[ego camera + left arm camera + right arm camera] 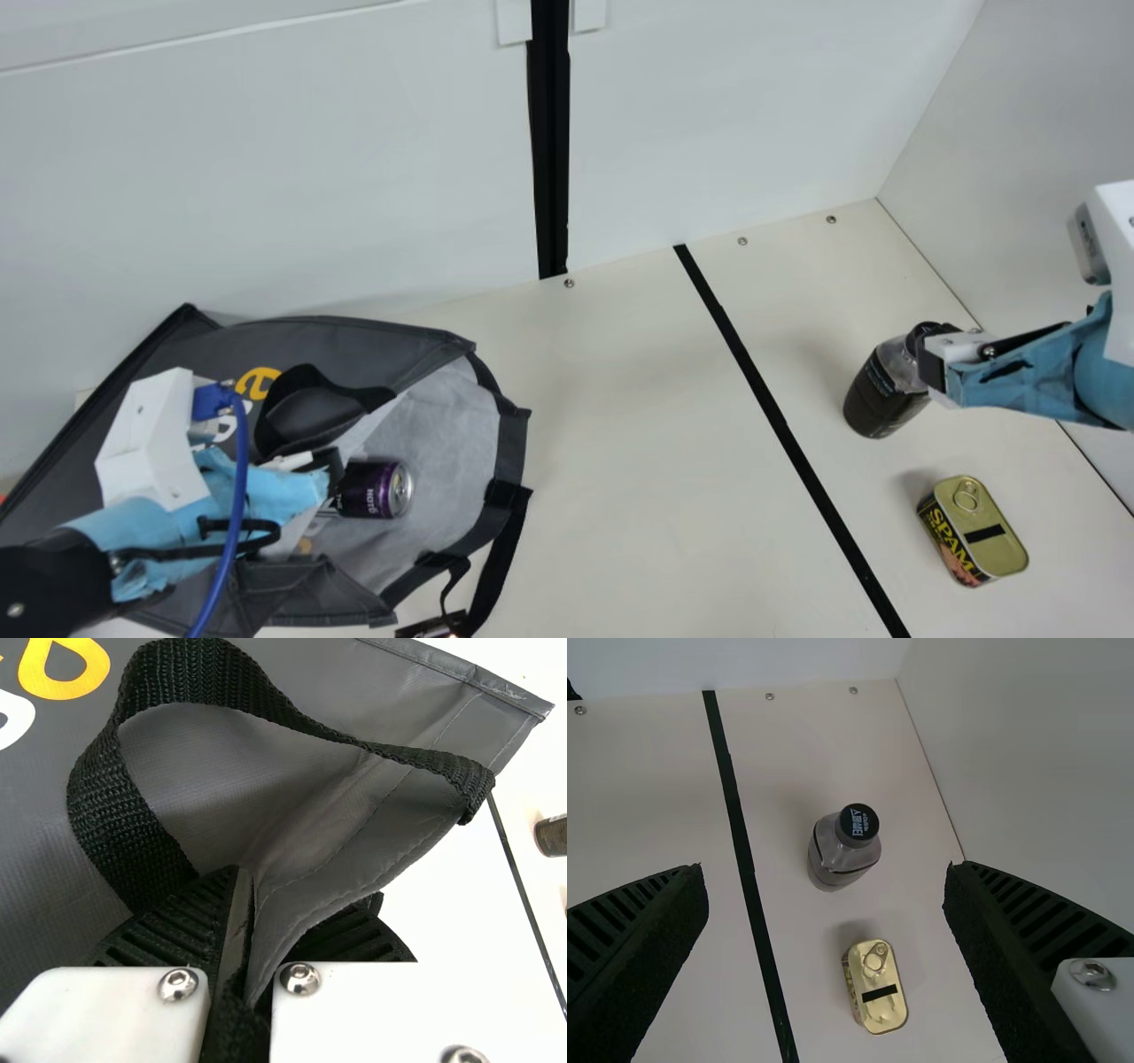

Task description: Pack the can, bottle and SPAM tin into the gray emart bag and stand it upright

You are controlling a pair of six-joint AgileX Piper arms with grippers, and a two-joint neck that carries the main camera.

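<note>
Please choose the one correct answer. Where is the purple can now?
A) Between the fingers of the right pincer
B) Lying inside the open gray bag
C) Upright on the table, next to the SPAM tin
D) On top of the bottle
B: the purple can lies on its side within the mouth of the gray bag.

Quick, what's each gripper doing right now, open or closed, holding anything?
Left gripper: closed on the bag, its fabric pinched between the jaws.
Right gripper: open, jaws wide apart, holding nothing.
</note>
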